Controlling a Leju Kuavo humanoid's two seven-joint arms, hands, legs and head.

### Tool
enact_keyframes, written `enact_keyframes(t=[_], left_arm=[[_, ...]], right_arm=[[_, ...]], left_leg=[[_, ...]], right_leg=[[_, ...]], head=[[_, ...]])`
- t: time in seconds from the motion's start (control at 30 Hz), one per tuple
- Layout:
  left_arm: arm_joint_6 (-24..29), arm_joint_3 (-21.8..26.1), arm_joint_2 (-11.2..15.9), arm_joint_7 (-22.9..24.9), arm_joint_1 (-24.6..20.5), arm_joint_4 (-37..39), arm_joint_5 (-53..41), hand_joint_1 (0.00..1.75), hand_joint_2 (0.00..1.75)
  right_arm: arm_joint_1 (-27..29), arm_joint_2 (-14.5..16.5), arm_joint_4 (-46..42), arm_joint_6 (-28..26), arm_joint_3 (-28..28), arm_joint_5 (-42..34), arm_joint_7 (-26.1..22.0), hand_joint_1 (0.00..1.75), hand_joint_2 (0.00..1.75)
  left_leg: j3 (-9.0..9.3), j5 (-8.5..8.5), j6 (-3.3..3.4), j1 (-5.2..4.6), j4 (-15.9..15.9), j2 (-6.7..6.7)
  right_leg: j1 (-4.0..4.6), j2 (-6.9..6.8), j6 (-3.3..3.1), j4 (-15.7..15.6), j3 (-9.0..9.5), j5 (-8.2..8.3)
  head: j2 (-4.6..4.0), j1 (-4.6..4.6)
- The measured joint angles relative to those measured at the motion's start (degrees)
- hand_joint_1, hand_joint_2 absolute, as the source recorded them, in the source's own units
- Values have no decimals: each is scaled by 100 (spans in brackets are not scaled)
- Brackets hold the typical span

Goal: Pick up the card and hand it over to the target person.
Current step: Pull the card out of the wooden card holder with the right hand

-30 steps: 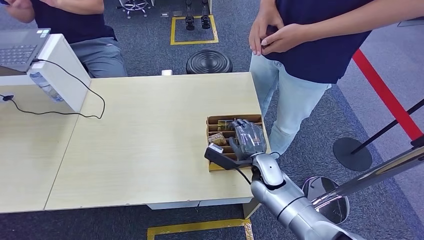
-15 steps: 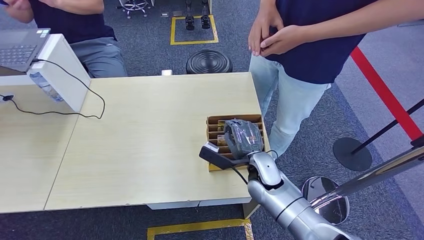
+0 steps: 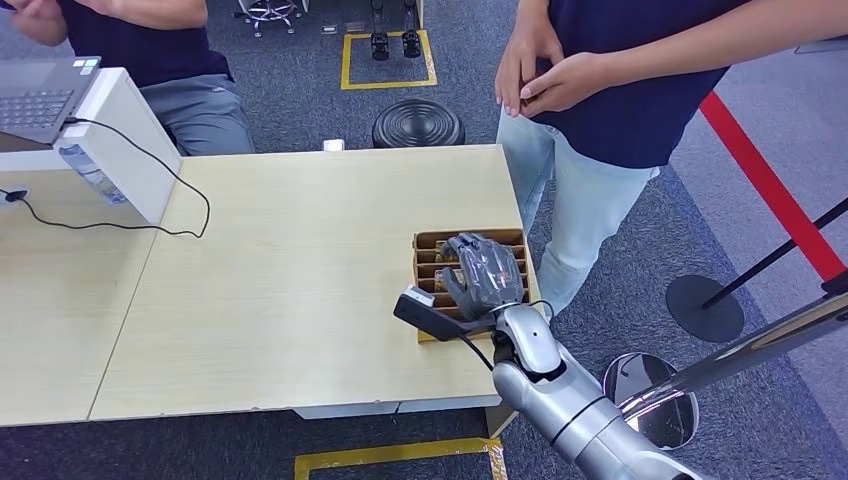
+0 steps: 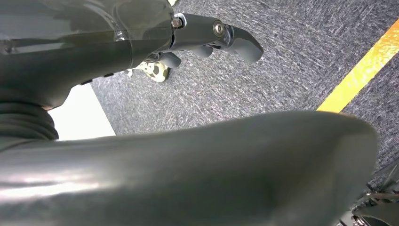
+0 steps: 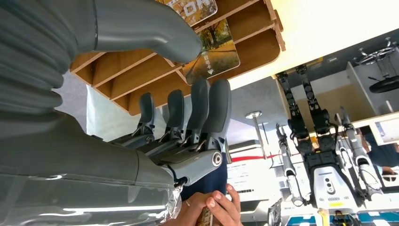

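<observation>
The right hand (image 3: 483, 272) lies over a slotted wooden box (image 3: 425, 250) near the right edge of the light wood counter (image 3: 300, 260), back upward and fingers pointing toward the far side. In the right wrist view its dark fingers (image 5: 207, 110) are curled beside the box's dividers and the thick thumb (image 5: 146, 26) reaches across them. A card (image 5: 214, 52) with an autumn tree picture stands in one slot, just beside the fingertips; whether the fingers and thumb actually pinch it I cannot tell. A second card (image 5: 193, 9) sits in a neighbouring slot.

A person (image 3: 620, 90) in a dark shirt and pale jeans stands just off the counter's right far corner, hands (image 3: 545, 75) together at the waist. Another person (image 3: 160, 60) sits at the far left behind a laptop (image 3: 40, 95).

The left hand (image 4: 207, 40) hangs above grey carpet, its fingers loosely bent and holding nothing.
</observation>
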Motion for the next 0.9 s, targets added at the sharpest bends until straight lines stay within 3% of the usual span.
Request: enact_keyframes(t=[0.07,0.2,0.37,0.47,0.63,0.9], left_arm=[[-4,-4,-2,5,-3,-2,-8,0,0],[-6,-5,-2,8,-4,-4,-12,0,0],[-11,0,-5,11,-2,2,-21,0,0],[-14,-1,-3,13,4,9,-31,0,0],[-19,-14,-2,14,24,7,-43,0,0],[-13,-14,5,17,35,2,-47,0,0]], right_arm=[[7,44,133,-34,38,23,-8,61,175],[14,62,191,-67,51,33,-12,54,175],[-12,133,487,-93,70,4,-88,78,175],[4,143,609,-108,69,-4,-111,69,175],[47,128,692,-97,61,-21,-95,80,175],[28,179,866,-174,74,-40,-136,72,175]], left_leg=[[0,0,0,0,0,0],[6,1,3,0,-4,5],[9,2,5,-1,-7,8],[10,2,6,-1,-8,9],[5,1,2,-1,-4,4],[12,3,6,-2,-10,10]], right_leg=[[0,0,0,0,0,0],[1,4,-6,-5,4,3],[2,6,-9,-8,7,5],[2,6,-10,-9,8,5],[0,3,-4,-4,3,2],[1,7,-11,-11,9,6]], head=[[0,0],[0,0],[0,0],[0,0],[0,0],[0,0]])
